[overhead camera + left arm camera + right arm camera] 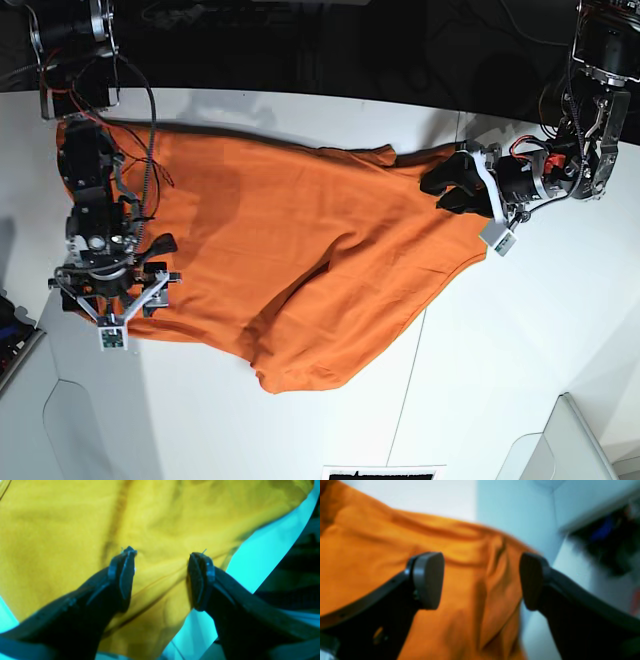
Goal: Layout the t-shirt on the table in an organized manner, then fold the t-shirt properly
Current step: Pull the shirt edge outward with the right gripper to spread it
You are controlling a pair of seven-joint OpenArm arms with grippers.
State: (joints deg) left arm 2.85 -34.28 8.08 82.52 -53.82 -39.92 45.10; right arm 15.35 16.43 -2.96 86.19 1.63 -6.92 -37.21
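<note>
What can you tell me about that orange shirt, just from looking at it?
The shirt is plain orange, of what looks like thin, soft cloth. It lies spread but unfolded on the white table, creased through the middle, its near edge bunched into a point. Open jaws stand over both its sides; whether they touch it, I cannot tell. Sleeves and collar are hard to make out.

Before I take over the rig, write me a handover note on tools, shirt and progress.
Left tool: open, over the shirt, nothing gripped.
Right tool: open, over the shirt, nothing gripped.
T-shirt: spread across the table, creased, edges uneven.
Done: shirt partly laid out.
Left: smooth and straighten it, then fold; I see no neat fold.
</note>
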